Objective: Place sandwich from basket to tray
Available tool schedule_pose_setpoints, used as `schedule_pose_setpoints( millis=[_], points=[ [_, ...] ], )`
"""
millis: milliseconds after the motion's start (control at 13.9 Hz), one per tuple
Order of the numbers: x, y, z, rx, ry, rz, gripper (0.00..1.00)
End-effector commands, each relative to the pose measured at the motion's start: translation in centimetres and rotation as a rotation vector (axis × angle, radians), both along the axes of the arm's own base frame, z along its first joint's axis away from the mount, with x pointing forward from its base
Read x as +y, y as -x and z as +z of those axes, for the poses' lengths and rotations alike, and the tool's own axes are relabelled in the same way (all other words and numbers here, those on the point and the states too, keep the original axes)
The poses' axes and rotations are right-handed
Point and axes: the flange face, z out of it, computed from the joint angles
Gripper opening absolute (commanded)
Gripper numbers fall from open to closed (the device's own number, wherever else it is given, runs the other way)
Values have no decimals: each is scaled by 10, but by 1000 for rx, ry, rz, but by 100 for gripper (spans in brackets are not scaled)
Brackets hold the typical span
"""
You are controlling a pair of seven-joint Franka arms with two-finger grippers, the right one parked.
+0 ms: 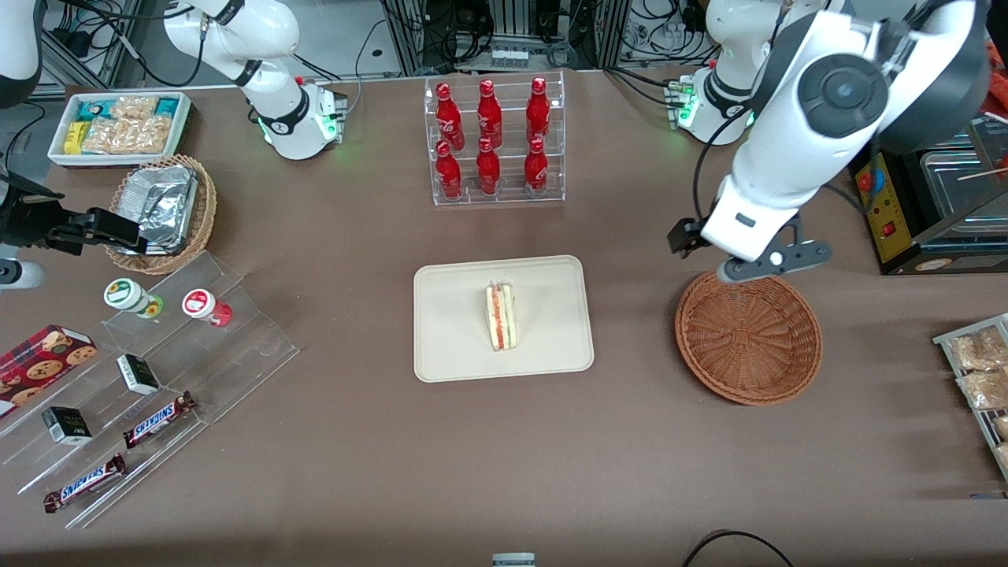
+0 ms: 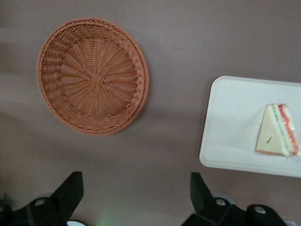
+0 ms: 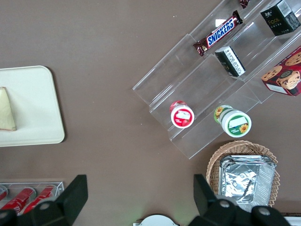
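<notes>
The sandwich (image 1: 501, 317), a white wedge with red and green filling, lies in the middle of the cream tray (image 1: 449, 346). Both also show in the left wrist view, the sandwich (image 2: 275, 132) on the tray (image 2: 230, 122). The reddish-brown wicker basket (image 1: 748, 337) stands empty toward the working arm's end of the table; it shows in the left wrist view too (image 2: 92, 76). My left gripper (image 1: 756, 264) is raised high above the table, over the basket's rim farthest from the front camera. Its fingers (image 2: 70, 190) are spread wide and hold nothing.
A clear rack of red bottles (image 1: 494, 138) stands farther from the front camera than the tray. A tan basket with foil container (image 1: 161, 209), a white bin of snacks (image 1: 118, 126) and a clear stepped shelf (image 1: 150, 386) lie toward the parked arm's end. A wire rack of packets (image 1: 980, 378) lies beside the basket.
</notes>
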Motion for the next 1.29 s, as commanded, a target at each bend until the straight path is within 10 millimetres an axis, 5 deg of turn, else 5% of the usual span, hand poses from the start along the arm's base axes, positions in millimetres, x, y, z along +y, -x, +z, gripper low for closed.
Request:
schedule_pose_setpoints(
  millis=[0, 359, 503, 863, 1222],
  points=[
    [46, 14, 20, 29, 29, -36, 100],
    [126, 39, 35, 51, 64, -131, 100],
    [141, 58, 40, 39, 78, -144, 100],
    [141, 64, 45, 3, 72, -165, 100],
    [127, 7, 59, -4, 97, -182, 100]
  ],
)
